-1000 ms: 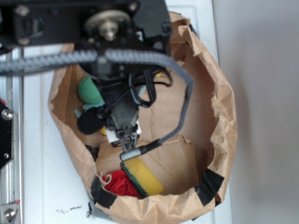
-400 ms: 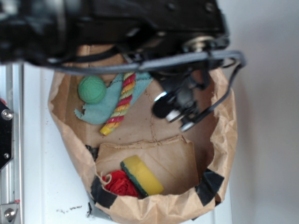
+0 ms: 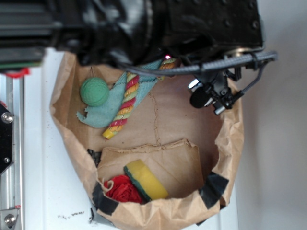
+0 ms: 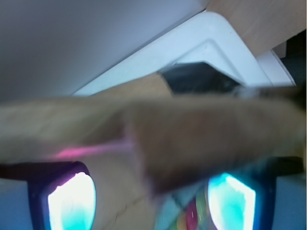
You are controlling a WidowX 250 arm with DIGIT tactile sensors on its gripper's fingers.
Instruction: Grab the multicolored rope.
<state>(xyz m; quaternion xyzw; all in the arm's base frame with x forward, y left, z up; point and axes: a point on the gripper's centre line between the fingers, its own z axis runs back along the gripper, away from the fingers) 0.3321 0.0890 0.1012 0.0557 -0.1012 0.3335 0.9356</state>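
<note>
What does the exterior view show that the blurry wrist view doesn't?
Only the exterior view shows the green ball, the yellow sponge, the red yarn bundle, and the claw near the bag's right wall. Only the wrist view shows the claw's two glowing fingers close up. Both share the brown paper bag and, just a sliver in the wrist view, the teal cloth and the multicolored rope.

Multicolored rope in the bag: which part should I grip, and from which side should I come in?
Grip the multicolored rope around its straight middle stretch, coming down from above with the jaws across its width. It lies flat and diagonal on the teal cloth, so aim below the green ball; the upper end runs under the arm. The gripper sits well off to the side, near the paper bag's wall.
</note>
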